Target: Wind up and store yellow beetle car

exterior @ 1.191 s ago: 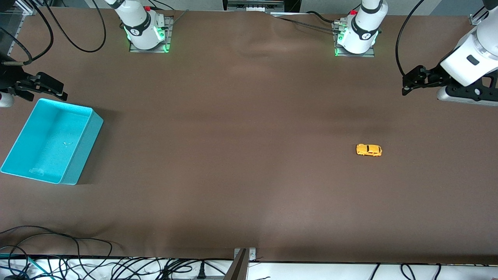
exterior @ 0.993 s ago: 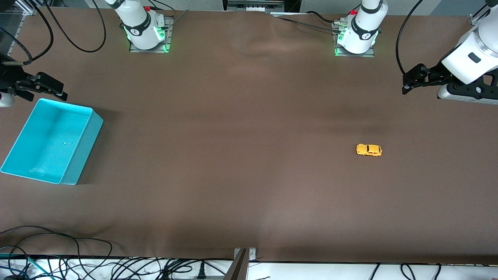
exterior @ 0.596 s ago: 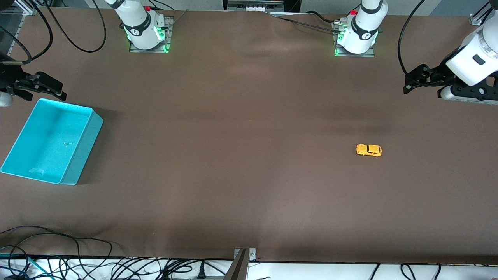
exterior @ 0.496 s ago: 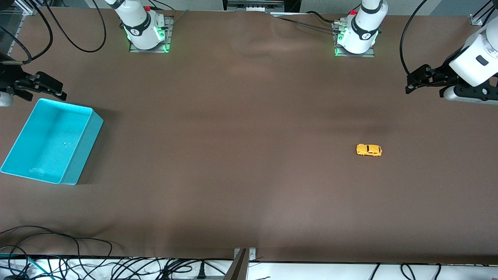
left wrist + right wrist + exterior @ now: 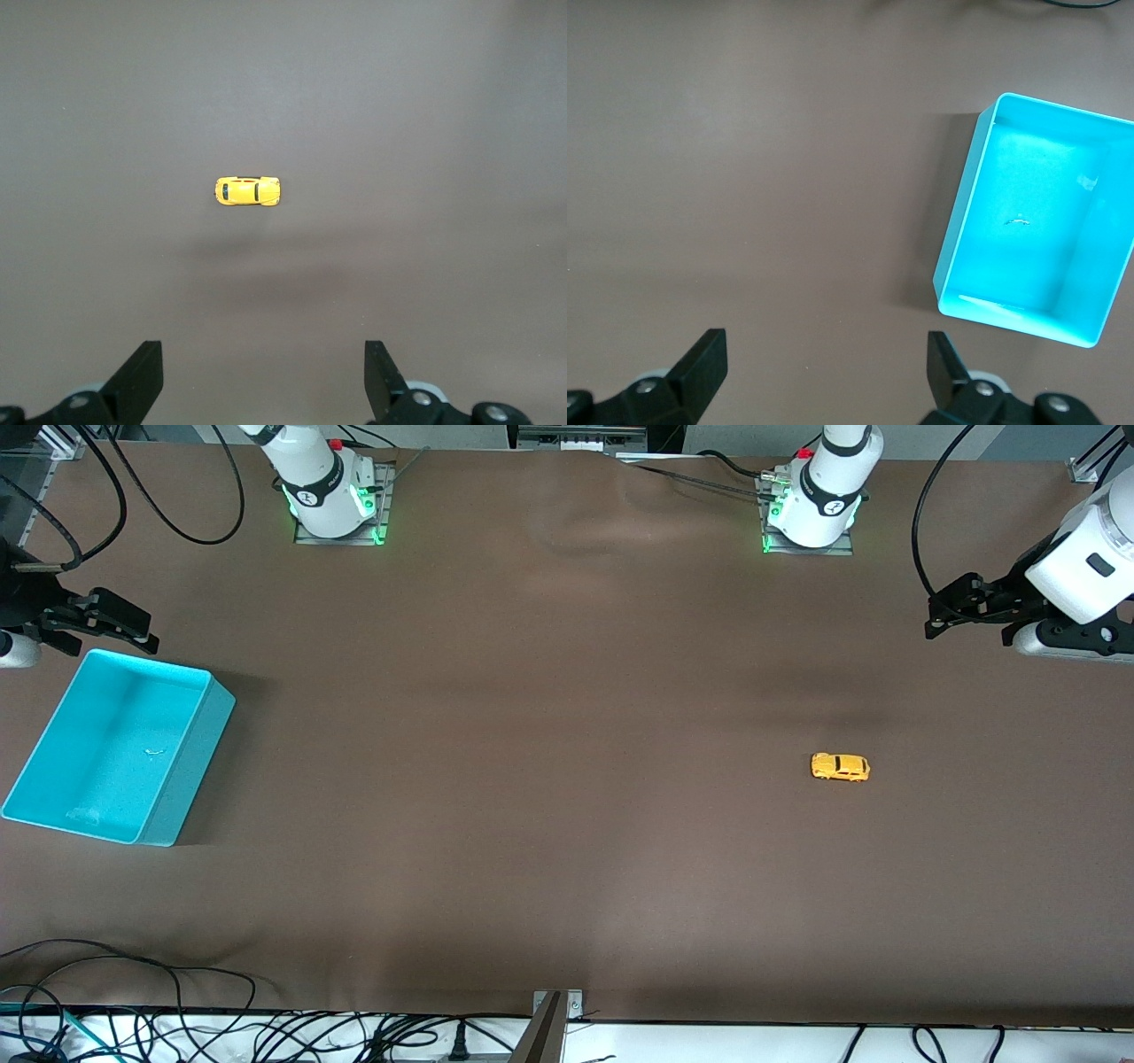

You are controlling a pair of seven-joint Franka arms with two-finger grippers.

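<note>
The yellow beetle car [image 5: 840, 767] stands alone on the brown table toward the left arm's end; the left wrist view shows it too [image 5: 248, 190], on its wheels. My left gripper [image 5: 937, 616] hangs open in the air over the table's end, well away from the car, with nothing between its fingers [image 5: 263, 351]. At the right arm's end sits a turquoise bin [image 5: 209, 717], with nothing in it but a small scrap. My right gripper [image 5: 135, 629] hovers open beside the bin's wall that lies farthest from the front camera, and holds nothing [image 5: 826, 343]. From the right wrist, the bin [image 5: 958, 232] shows off to one side.
Both arm bases [image 5: 332, 500] [image 5: 813, 509] stand along the table edge farthest from the front camera. Loose cables [image 5: 177, 1027] and a metal bracket [image 5: 554, 1014] line the nearest edge. Broad bare brown cover lies between car and bin.
The left arm's hand has drifted a little outward toward its end of the table. The right gripper has shifted very slightly. Car and bin have not moved.
</note>
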